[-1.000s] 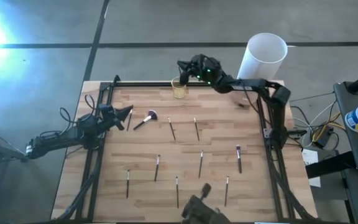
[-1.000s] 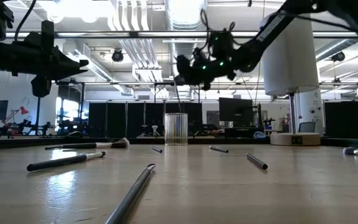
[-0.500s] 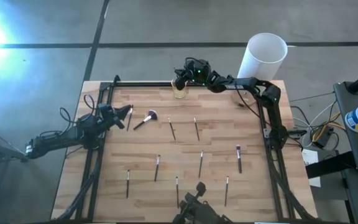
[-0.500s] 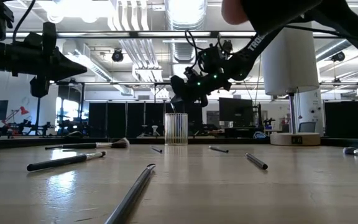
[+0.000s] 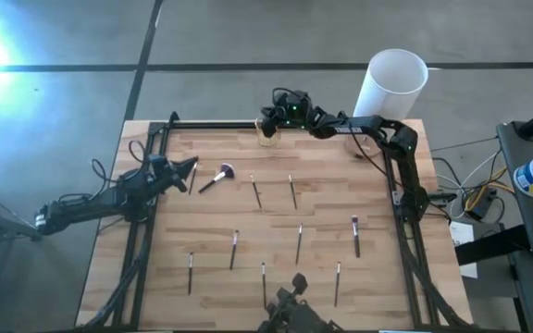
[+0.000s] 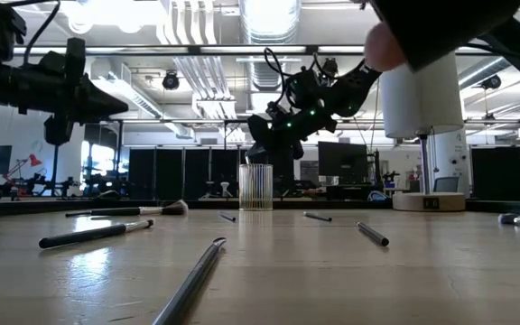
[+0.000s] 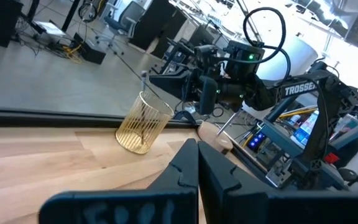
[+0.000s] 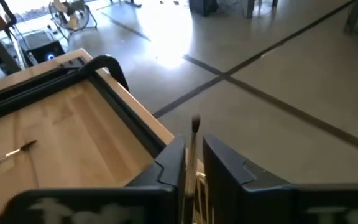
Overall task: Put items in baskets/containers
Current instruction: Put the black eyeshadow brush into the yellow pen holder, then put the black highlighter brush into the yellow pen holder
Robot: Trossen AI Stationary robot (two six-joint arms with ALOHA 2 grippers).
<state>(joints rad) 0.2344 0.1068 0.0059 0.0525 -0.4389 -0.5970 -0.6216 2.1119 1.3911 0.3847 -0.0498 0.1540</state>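
Right gripper [image 5: 268,115] hangs over the cup [image 5: 266,135] at the table's [image 5: 322,199] far edge, about mid-width. In the right wrist view a thin brush [image 8: 194,146] stands upright in the narrow gap between the fingers [image 8: 166,165]; cannot tell if they grip it or have let go. The brush's lower end goes down toward the cup rim; cannot tell if it is inside. Low view shows the cup [image 6: 255,186] upright on the table with the gripper [image 6: 262,135] just above it.

Left gripper [image 5: 191,169] waits near the left edge, jaws clenched with nothing between them, pointing toward the fluffy brush [image 5: 216,177] just beside it.

Other brushes lie loose and apart on the table: two [image 5: 256,192] [image 5: 291,191] near the middle, one [image 5: 355,234] toward the right edge, one [image 5: 299,243] and another [image 5: 234,249] at centre, three [image 5: 191,272] [image 5: 264,280] [image 5: 337,281] along the near edge.

White cylinder [image 5: 391,83] stands at the far right corner.
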